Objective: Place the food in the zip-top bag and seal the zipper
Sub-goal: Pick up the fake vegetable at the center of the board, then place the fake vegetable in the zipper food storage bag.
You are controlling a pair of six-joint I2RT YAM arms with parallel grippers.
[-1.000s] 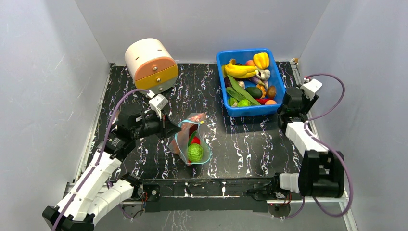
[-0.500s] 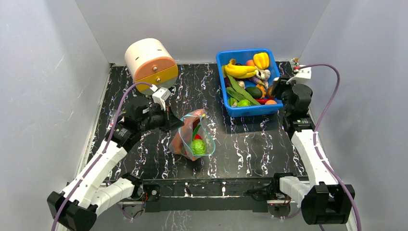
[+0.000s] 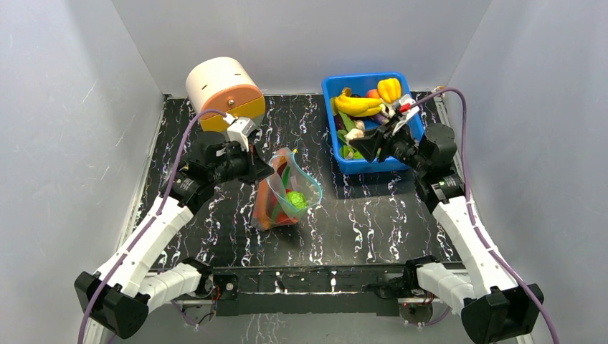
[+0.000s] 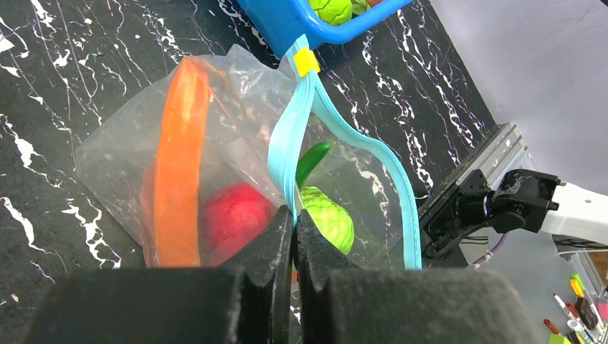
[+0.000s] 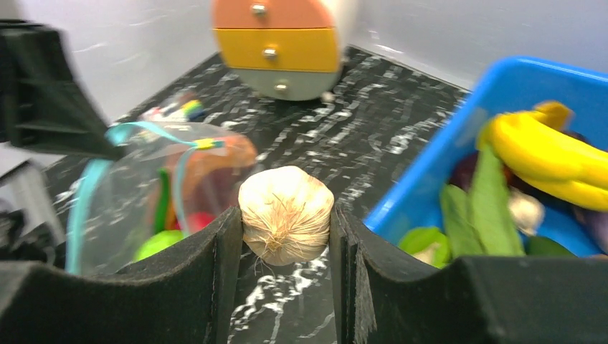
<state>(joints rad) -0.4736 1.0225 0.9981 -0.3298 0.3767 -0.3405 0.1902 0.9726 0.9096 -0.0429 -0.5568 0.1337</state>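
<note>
The top camera looks down on the table [image 3: 373, 215]; both close wrist views face the zip-top bag [image 4: 244, 161].

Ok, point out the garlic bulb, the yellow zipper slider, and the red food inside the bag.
garlic bulb [image 5: 285, 211]: right wrist view, middle of its papery front.
yellow zipper slider [image 4: 306, 61]: left wrist view, its flat face.
red food [image 4: 233, 218]: left wrist view, its rounded side.
</note>
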